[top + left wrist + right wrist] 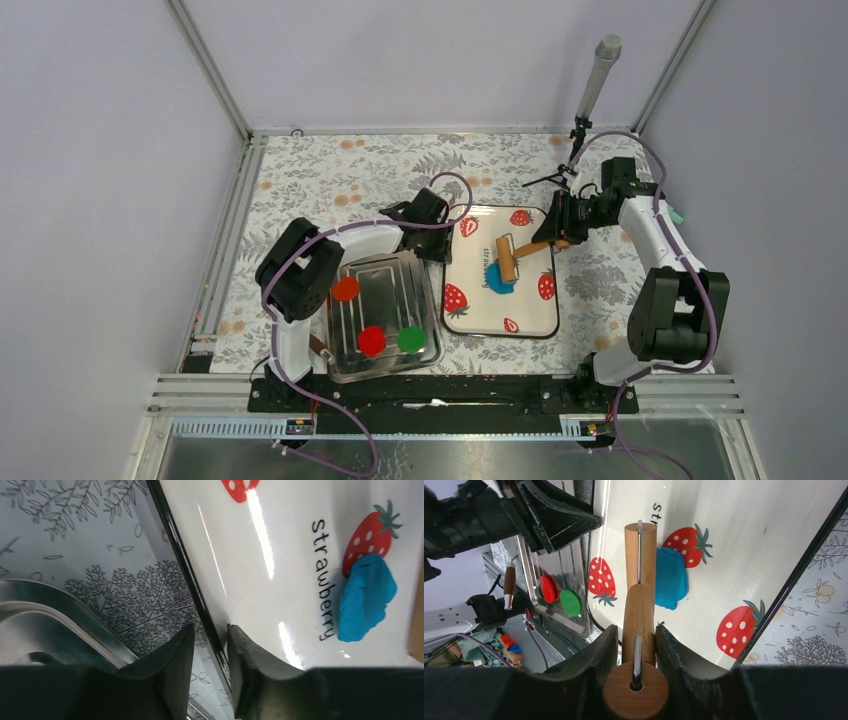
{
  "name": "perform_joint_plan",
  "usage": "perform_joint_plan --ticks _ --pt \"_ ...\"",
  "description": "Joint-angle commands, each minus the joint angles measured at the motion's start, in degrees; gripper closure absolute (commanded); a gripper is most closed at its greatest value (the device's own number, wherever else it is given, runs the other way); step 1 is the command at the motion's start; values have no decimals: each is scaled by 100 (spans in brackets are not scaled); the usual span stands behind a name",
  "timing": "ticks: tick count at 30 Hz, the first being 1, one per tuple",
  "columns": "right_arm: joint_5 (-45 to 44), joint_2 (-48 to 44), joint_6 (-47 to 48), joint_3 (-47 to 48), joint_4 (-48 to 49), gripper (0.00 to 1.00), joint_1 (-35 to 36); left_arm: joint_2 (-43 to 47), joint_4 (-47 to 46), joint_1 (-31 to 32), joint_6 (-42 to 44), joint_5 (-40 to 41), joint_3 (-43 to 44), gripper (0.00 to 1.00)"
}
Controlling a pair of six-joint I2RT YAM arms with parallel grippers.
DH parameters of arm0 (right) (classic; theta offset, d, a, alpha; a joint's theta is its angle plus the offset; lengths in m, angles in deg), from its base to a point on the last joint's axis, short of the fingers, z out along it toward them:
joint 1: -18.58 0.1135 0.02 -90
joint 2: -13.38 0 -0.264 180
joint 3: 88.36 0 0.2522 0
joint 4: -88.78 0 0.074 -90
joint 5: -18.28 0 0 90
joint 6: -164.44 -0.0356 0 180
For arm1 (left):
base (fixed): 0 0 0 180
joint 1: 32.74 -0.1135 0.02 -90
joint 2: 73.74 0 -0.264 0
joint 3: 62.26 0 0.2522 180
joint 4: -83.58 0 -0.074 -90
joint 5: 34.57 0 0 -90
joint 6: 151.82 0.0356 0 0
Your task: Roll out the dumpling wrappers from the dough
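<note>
The blue dough (496, 285) is a small flattened patch on the white strawberry tray (505, 333). My right gripper (556, 240) is shut on the handle of a wooden roller (508, 258), whose drum rests at the dough's far edge. In the right wrist view my gripper (636, 630) clamps the handle (639, 612), and the drum (640, 550) lies beside the dough (670, 577). My left gripper (438, 244) sits at the tray's left edge. In the left wrist view it (211, 635) straddles the black rim (185, 565), closing on it; the dough (366, 597) lies to the right.
A metal tray (385, 270) at left holds an orange disc (346, 289), a red disc (372, 341) and a green disc (411, 339). A grey pole on a small stand (597, 75) rises at the back right. The floral cloth (340, 180) covers the table.
</note>
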Motion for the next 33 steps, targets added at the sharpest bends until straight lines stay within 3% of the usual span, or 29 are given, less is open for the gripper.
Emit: perform_joint_plan --ticks 1,5,9,20,23,26,29,33 --pt "77 197 -227 -268 383 100 115 -118 -105 -24 -265 -285 -193 70" --pt "-388 346 -217 -395 493 100 280 -152 -101 -25 -302 -363 -197 89" --pt "-795 674 -203 -450 596 100 448 -212 -131 -36 -370 -414 -168 100" --pt "-2058 1054 -103 -731 691 100 1004 -312 -254 -50 -635 -430 -138 100" --pt "-1615 1085 -108 -805 737 100 1025 -332 -268 -56 -615 -456 -88 100" --pt "-523 1132 -98 -665 674 100 1063 -308 -248 -65 -568 -451 -30 100" --pt "730 1041 16 -37 324 100 1117 -230 -255 -67 -514 -386 -34 100" --pt "1208 822 500 1219 -569 100 1193 -150 -339 -83 -488 -372 -104 100"
